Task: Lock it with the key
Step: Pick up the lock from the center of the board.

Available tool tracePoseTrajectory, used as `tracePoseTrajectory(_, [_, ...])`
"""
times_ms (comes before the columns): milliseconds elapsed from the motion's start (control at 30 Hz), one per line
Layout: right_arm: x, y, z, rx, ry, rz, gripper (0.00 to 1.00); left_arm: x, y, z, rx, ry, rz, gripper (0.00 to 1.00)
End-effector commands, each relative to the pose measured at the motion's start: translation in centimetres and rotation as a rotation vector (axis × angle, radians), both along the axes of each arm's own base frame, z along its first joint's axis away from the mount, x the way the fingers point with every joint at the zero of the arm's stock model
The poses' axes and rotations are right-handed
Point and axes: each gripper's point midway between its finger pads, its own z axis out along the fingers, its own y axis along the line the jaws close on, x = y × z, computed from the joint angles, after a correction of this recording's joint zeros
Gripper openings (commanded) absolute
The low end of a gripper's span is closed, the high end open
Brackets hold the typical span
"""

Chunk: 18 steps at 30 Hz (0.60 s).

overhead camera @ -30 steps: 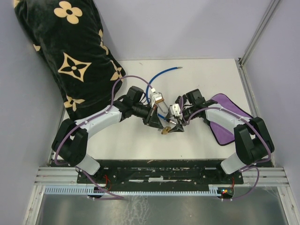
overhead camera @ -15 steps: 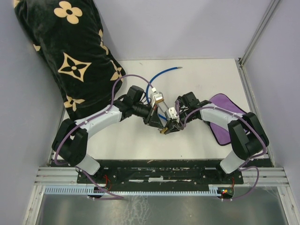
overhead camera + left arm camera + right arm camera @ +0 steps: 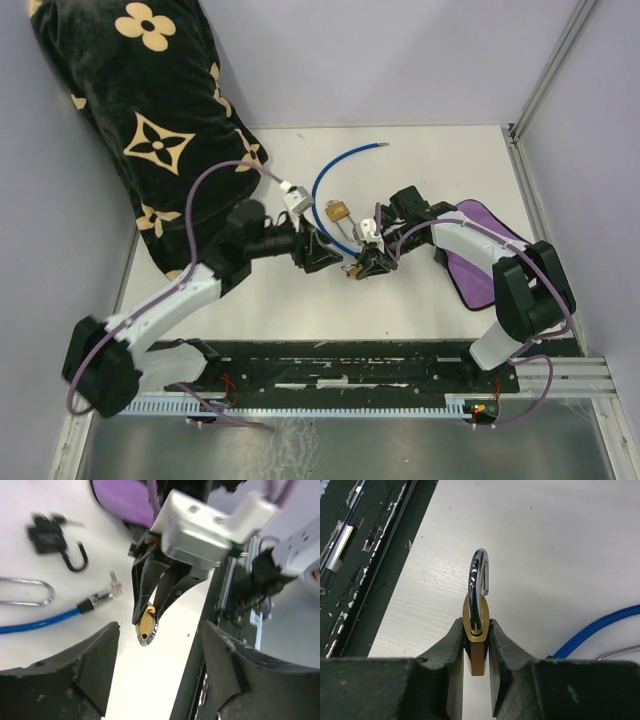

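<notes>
The right gripper (image 3: 366, 264) pinched the small gold padlock with the open silver loop (image 3: 475, 660) well above the white worktop (image 3: 440, 170), near the middle of its front edge. The left gripper (image 3: 316, 252) was open and empty. A small silver key (image 3: 115, 583) lay by the blue cable (image 3: 40, 621). I think the left should pinch that key's flat head, slowly.
</notes>
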Motion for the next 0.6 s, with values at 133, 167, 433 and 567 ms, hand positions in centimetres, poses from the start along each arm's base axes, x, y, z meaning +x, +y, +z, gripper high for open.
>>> tracePoseTrajectory(133, [-0.8,-0.8,6.7,-0.068,0.094,-0.054,0.02,-2.2,4.1,9.0,-0.396,-0.430,0.176,0.86])
tracePoseTrajectory(167, [-1.0,-1.1,6.9,-0.101,0.111,-0.080,0.02,-2.5,4.1,8.5,-0.398,-0.429,0.166,0.86])
tracePoseTrajectory(433, [-1.4,-3.0,5.5,-0.212,0.094,-0.232,0.02,-3.2,2.2,6.2,-0.348,-0.551,0.121,0.83])
tracePoseTrajectory(567, [-2.1,-2.7,4.6,-0.189,0.105,-0.190,0.02,-2.8,0.8,3.0,-0.254,-0.580,0.047,0.77])
